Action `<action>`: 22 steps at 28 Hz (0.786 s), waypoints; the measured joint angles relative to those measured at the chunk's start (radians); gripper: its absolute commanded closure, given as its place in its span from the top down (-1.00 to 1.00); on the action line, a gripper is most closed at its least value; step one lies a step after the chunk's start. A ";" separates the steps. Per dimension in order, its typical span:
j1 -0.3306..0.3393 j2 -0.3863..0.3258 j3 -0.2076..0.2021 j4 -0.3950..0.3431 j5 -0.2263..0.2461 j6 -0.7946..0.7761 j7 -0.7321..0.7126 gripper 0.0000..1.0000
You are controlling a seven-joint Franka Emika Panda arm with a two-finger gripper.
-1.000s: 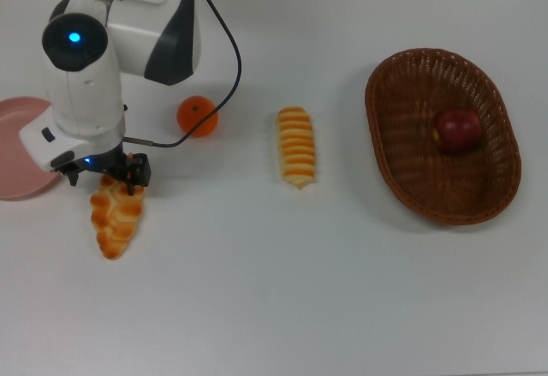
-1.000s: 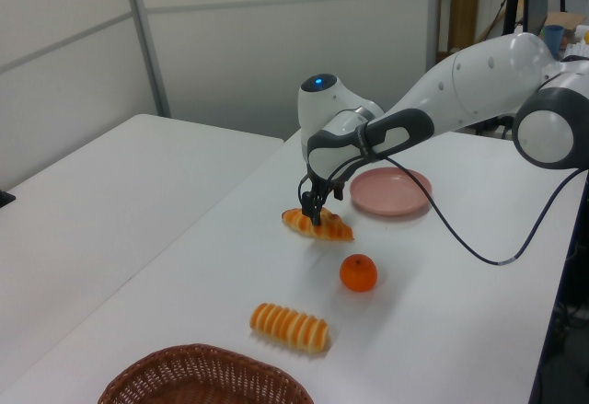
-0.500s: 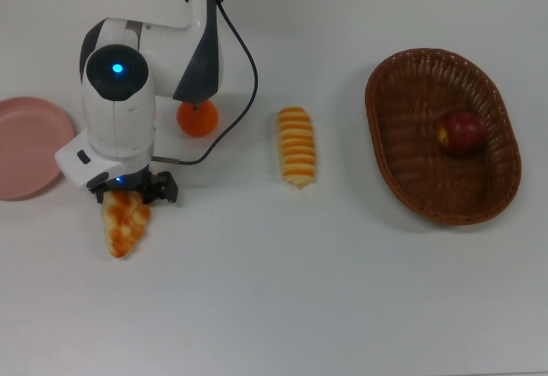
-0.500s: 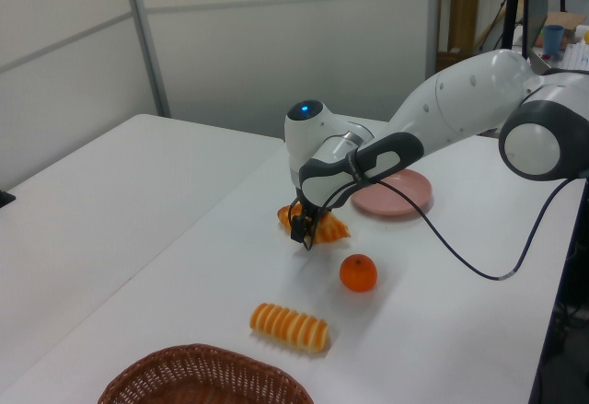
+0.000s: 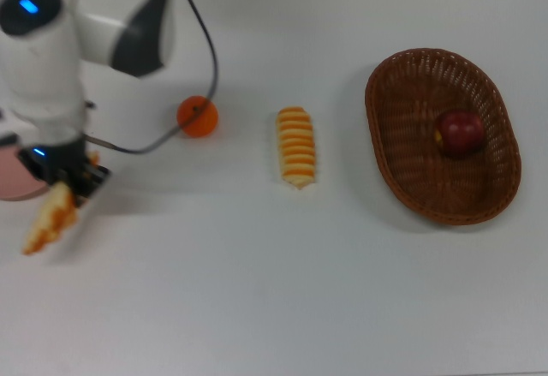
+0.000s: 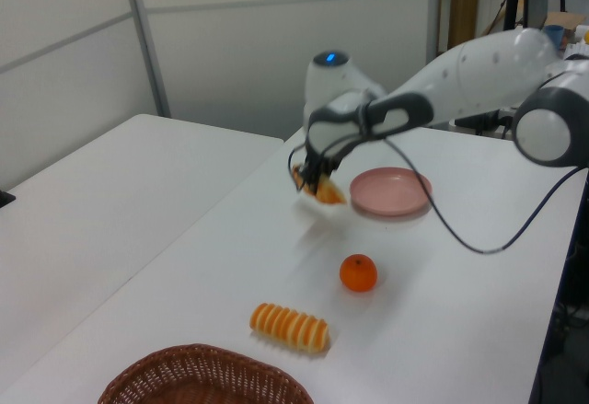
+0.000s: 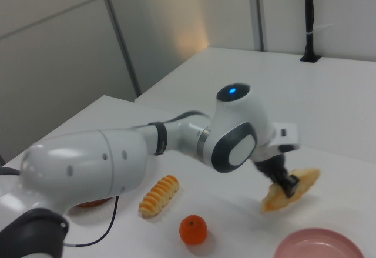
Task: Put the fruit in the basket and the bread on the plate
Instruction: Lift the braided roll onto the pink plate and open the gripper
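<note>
The white worktop (image 5: 257, 290) carries the wicker basket (image 5: 402, 136) at the top view's right, with the dark red fruit (image 5: 460, 131) inside. The pink plate (image 5: 13, 183) sits at the top view's left edge. The gripper (image 7: 286, 183) is clamped on the braided loaf (image 7: 291, 190), lifted clear beside the plate. The striped roll (image 5: 296, 146) and mandarin (image 5: 198, 116) lie between

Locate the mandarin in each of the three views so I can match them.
Top view: mandarin left of centre, on the table.
Left view: mandarin right of centre.
Right view: mandarin bottom centre.
Shared landmark: the striped roll lies nearby in every view.
</note>
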 measured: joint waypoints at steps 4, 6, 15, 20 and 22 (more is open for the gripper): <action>-0.065 -0.064 -0.002 0.000 0.060 -0.046 -0.039 -1.00; -0.102 -0.089 -0.003 -0.003 0.073 -0.084 -0.064 -1.00; -0.168 -0.082 -0.042 -0.046 0.075 -0.117 -0.163 -1.00; -0.168 -0.067 -0.067 -0.074 0.075 -0.117 -0.210 -0.93; -0.168 -0.064 -0.071 -0.087 0.071 -0.117 -0.225 0.46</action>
